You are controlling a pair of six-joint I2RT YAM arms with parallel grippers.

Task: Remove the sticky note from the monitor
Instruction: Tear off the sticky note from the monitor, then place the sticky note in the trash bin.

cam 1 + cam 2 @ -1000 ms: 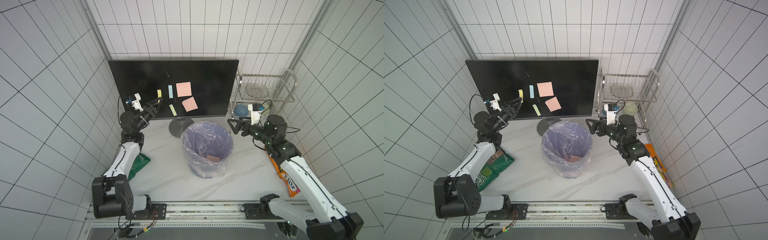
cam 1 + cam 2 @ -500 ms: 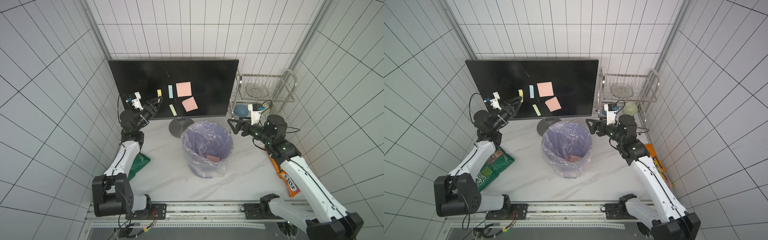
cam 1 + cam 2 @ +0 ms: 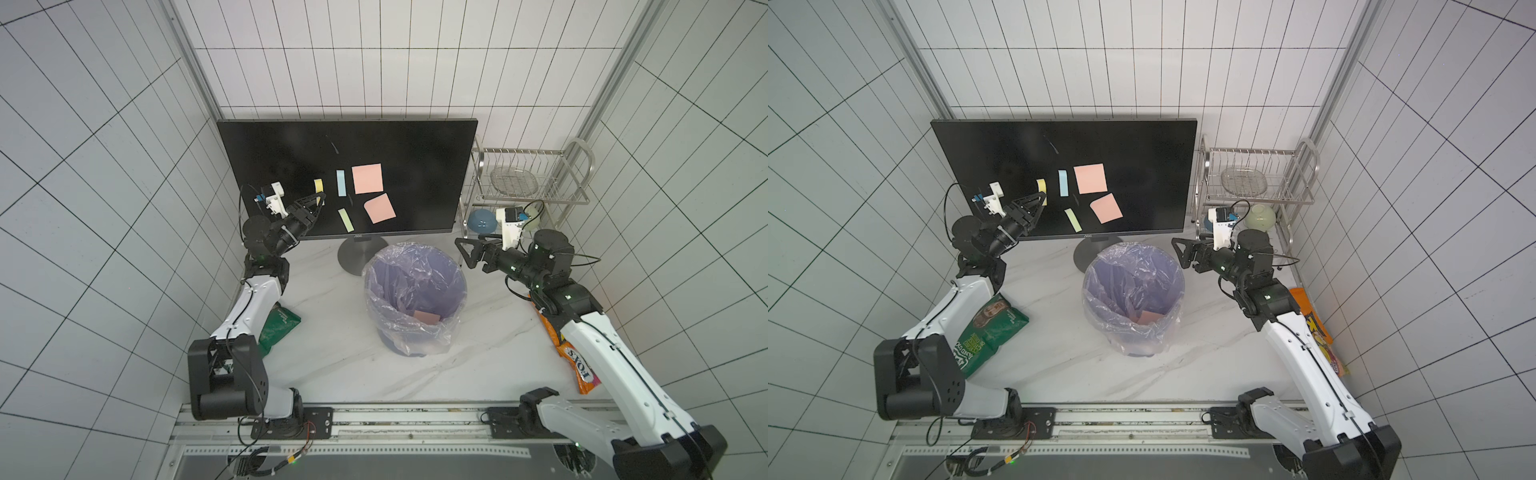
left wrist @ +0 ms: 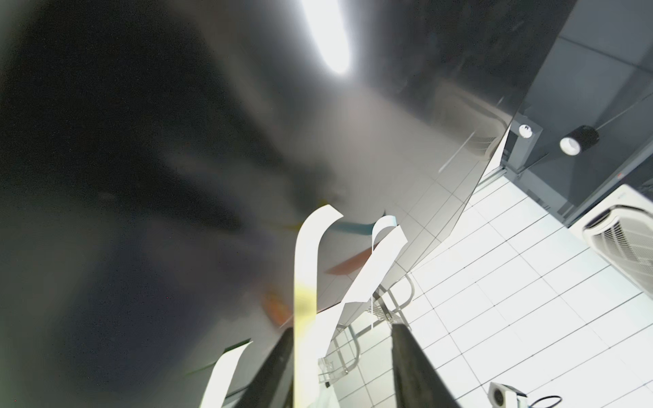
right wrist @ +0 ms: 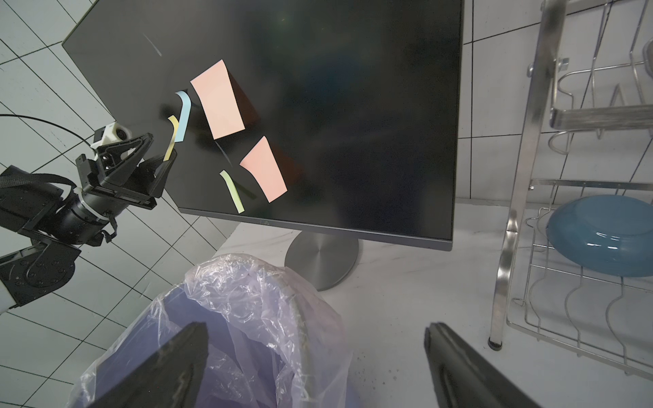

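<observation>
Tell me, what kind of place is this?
Probably a robot test booth: white tiled walls box in a tabletop where two rail-mounted arms face a monitor, lined bin and dish rack.

AOC logo (image 3: 358,236) on monitor (image 3: 424,166) lower bezel, centre; orange bag (image 3: 579,365) at bench (image 3: 332,365) right edge, big letters look like FOXS; green bag (image 3: 992,328) near bench left edge, white print too small to read

Bin (image 3: 420,275) before monitor (image 3: 415,166), rack (image 3: 536,199) beside
</observation>
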